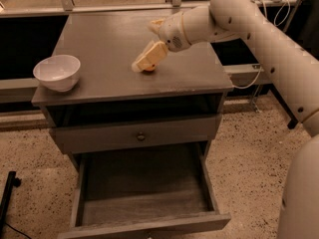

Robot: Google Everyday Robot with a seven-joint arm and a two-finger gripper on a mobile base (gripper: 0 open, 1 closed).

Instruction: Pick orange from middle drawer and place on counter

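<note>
The counter (109, 44) is a grey wood-grain top with pale edges. A white bowl (57, 72) stands upright at its front left corner, well apart from the orange (148, 70), which lies right of centre near the front edge. The gripper (152, 41) hangs just above the orange, fingers spread

The arm (269, 49) is built from thick, rounded, cream-white segments with a smooth shell. Small dark round dots, perhaps screws, sit along it. A thin darker seam goes around the wrist segment. The gripper (145, 44), above the counter (99, 44) near its front, has two flat, pale yellow-tan fingers (152, 56) that stand apart. A broad white body shell (301, 203) fills the lower right corner.
</note>
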